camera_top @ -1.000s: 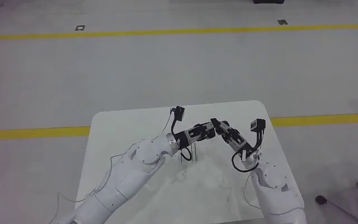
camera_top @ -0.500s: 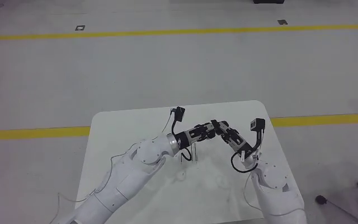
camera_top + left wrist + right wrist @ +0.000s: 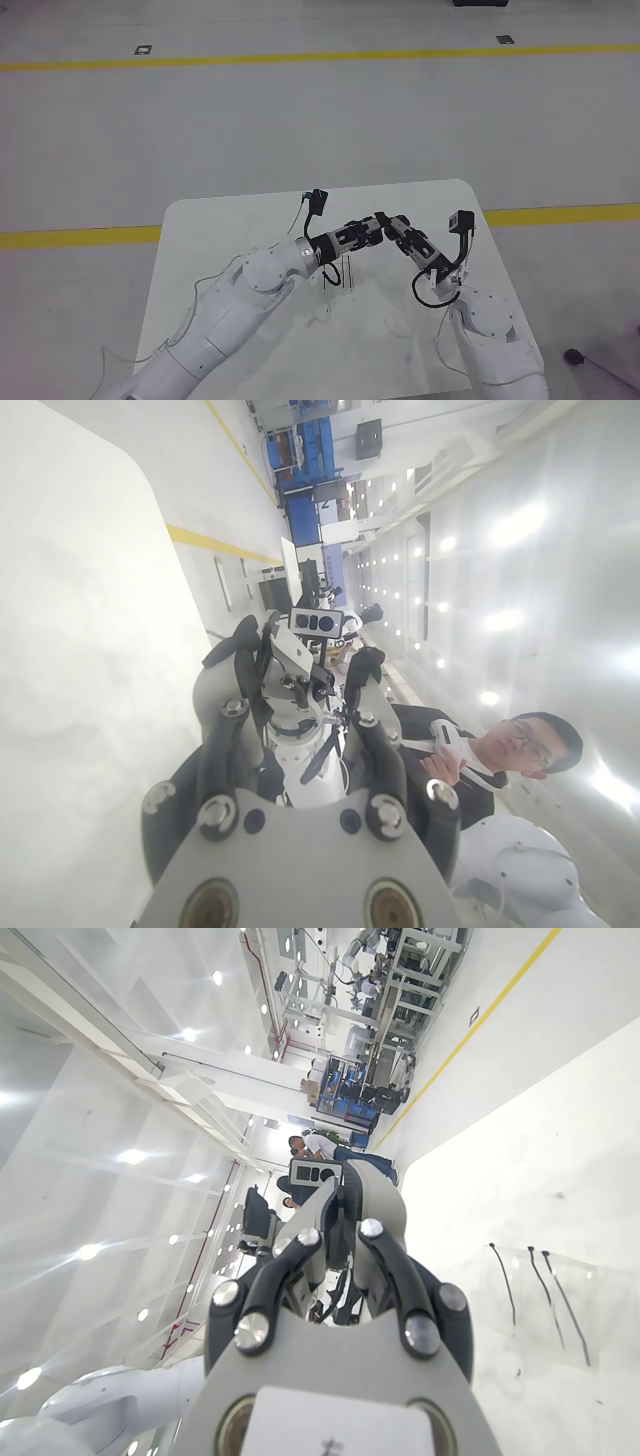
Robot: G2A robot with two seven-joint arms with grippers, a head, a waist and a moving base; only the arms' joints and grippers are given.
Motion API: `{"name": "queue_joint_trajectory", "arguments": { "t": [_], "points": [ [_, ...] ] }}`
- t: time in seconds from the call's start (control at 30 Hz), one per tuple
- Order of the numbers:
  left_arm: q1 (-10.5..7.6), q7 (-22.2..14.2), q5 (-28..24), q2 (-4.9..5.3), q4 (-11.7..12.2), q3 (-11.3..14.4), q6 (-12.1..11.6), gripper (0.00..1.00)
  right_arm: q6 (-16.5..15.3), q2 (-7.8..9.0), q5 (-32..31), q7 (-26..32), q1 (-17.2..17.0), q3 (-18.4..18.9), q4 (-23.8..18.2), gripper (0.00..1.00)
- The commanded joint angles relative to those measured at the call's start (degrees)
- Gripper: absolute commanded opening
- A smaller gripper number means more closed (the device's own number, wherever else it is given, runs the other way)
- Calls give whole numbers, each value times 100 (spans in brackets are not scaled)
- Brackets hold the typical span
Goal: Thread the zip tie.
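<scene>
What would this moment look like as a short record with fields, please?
Surface: white table
Ties: three black zip ties side by side on a clear sheet on the table
Left arm: left gripper open, above the table, facing the right gripper
Right arm: right gripper fingers together
Held tie: cannot tell

Thin black plastic zip ties (image 3: 504,1275) lie on a glossy clear plastic sheet (image 3: 580,1288), at 7 o'clock from the right gripper (image 3: 350,1183) of matt grey metal, black plastic links and shiny screws, on a smooth matt white table (image 3: 200,260)
</scene>
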Motion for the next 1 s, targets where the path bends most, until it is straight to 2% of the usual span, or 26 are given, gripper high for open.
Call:
{"name": "queue_joint_trajectory", "arguments": {
  "t": [0.0, 0.33, 0.5, 0.97],
  "points": [
    [5, -18, -19, -3, -6, 0, 3, 36, 0, -1, -45, -7, 0, -7, -12, 0],
    [-1, -51, -48, -29, 36, 33, 22, 34, 0, -3, -137, -15, -15, -31, -74, 0],
    [-9, -40, -34, -39, 46, 39, 41, 27, 0, 1, -188, -17, -25, -19, -117, 0],
    [-3, -53, -31, -49, 54, 7, 117, 19, 0, 19, -353, -120, -40, -41, -215, 0]
  ]
}}
